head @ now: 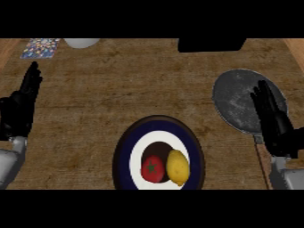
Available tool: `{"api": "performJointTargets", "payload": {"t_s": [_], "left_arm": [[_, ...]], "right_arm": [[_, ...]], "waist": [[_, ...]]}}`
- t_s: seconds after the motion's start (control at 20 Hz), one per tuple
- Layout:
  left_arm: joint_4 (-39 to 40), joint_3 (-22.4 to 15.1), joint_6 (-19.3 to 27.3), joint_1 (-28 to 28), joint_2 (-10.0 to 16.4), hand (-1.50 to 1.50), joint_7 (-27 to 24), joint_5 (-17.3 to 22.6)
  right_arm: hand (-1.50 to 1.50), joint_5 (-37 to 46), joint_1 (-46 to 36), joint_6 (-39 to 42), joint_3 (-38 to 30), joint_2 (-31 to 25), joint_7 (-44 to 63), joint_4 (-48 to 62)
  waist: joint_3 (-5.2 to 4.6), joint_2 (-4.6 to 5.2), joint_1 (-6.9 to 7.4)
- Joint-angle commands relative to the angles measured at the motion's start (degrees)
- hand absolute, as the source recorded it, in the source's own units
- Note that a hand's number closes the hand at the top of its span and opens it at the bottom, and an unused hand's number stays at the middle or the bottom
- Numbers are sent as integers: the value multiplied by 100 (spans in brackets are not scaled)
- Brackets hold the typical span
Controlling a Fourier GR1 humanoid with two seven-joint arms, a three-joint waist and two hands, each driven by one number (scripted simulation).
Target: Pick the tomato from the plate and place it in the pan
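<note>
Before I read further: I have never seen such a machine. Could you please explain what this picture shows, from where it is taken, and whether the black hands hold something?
The picture is taken from the robot's head, looking steeply down at a wooden counter. The grey forearms ending in black hands are the robot's own. Its left hand shows at the left. Its right hand shows at the right, overlapping a grey pan. Both are open, fingers straight, and hold nothing. Between them lies a blue-rimmed plate with a red tomato and a yellow lemon side by side.
</note>
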Motion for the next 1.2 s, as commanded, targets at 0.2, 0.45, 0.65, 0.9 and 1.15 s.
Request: {"api": "performJointTargets", "payload": {"t_s": [0.2, 0.45, 0.65, 0.9, 1.15], "left_arm": [[-236, 351, -415, 164, -429, 0, -74, 784], [-406, 244, -347, 298, -753, 0, 390, 1063], [-724, 381, -645, 784, -506, 0, 173, 1166], [-720, 348, -618, 525, -679, 0, 345, 1165], [-797, 453, -771, 577, -687, 0, 325, 1184]], "right_arm": [[150, 432, -416, -332, 980, 926, -355, -1258], [150, 2691, 663, -1543, 1574, 125, -129, -1880], [-150, 3636, 2221, -1876, 2262, -179, 349, -2761], [-150, 4818, 2814, -1509, 2457, -1060, 922, -3786], [-150, 5892, 2008, -388, 2916, -814, 2686, -4588]], "waist": [[-168, 6, 164], [-180, -71, -146], [-177, -58, -127], [-172, 20, -62], [-170, 51, 112]]}}
